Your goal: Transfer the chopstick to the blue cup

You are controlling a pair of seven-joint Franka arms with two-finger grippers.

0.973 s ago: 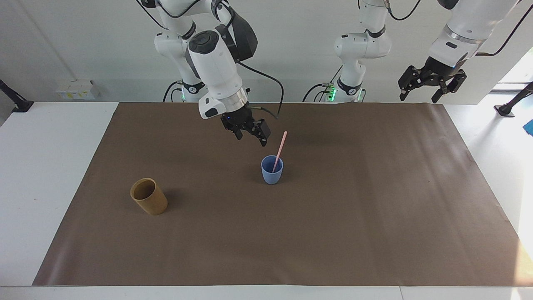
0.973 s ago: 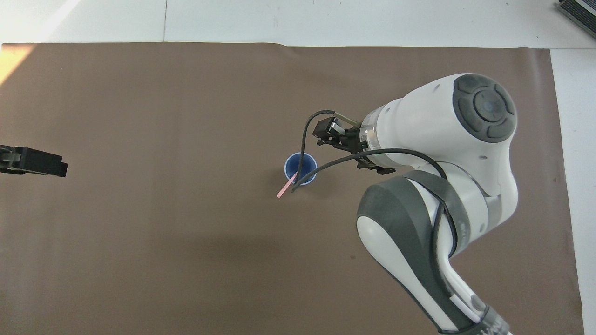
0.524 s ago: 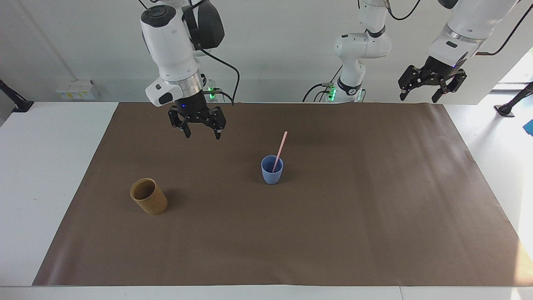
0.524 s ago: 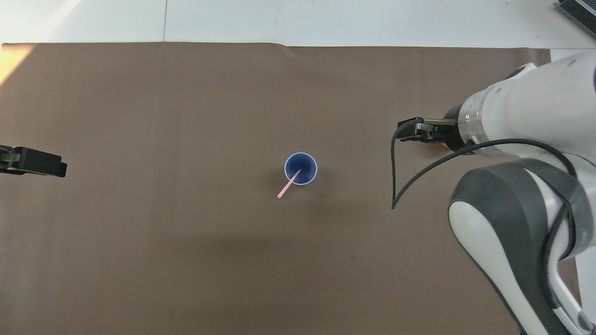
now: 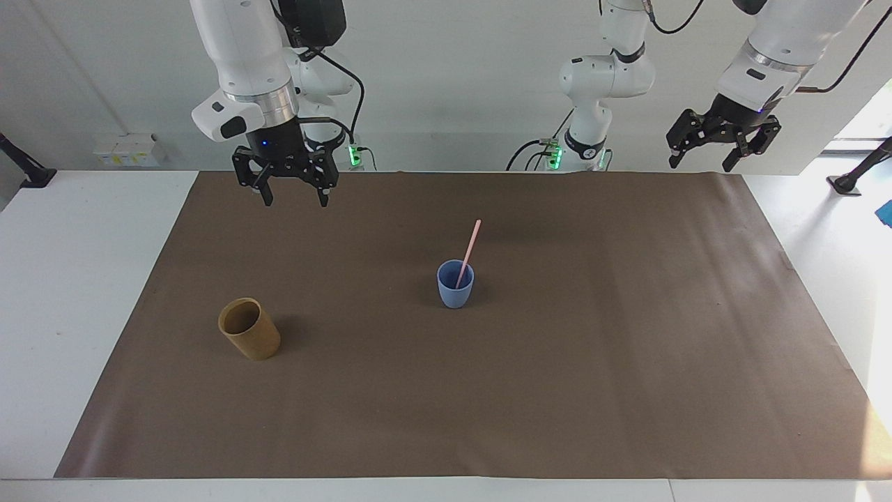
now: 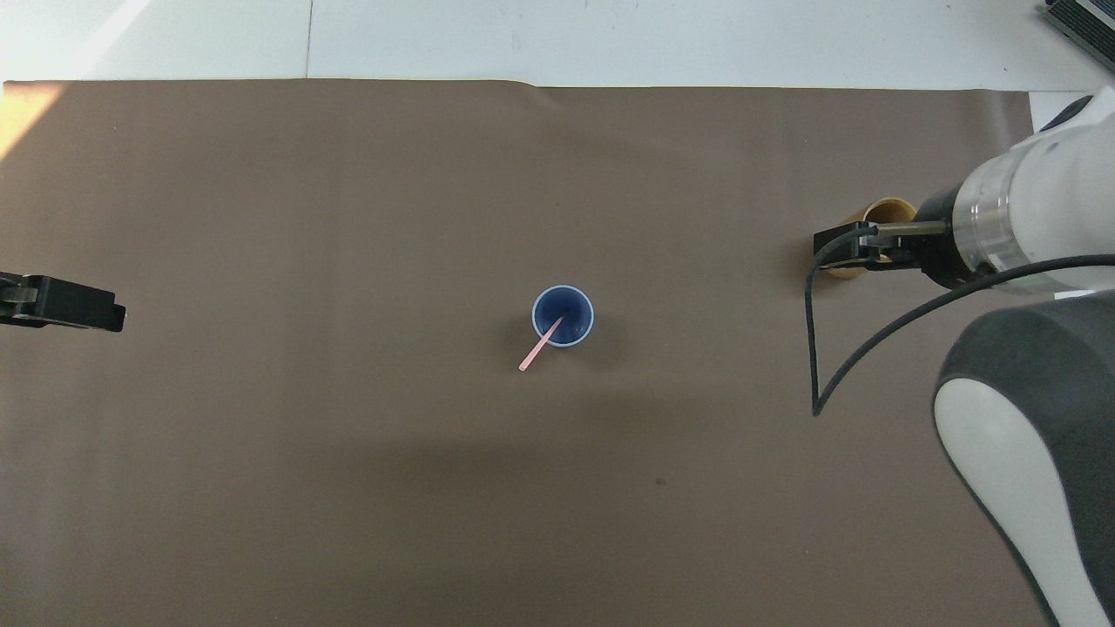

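The chopstick stands in the blue cup, leaning toward the robots. The right gripper hangs open and empty, raised toward its own end; the left gripper waits open.

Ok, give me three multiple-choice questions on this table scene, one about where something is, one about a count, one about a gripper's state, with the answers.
1. Where is the chopstick?
A. flat on the mat
B. standing in the blue cup
C. in the tan cup

2. How many cups are on the brown mat?
A. one
B. two
C. three

3. What is the right gripper doing?
A. open, holding nothing
B. shut on the chopstick
C. gripping the tan cup

Answers: 1 B, the chopstick leans out of the blue cup's rim. 2 B, one blue, one tan. 3 A, its fingertips stand apart in the air above the mat.
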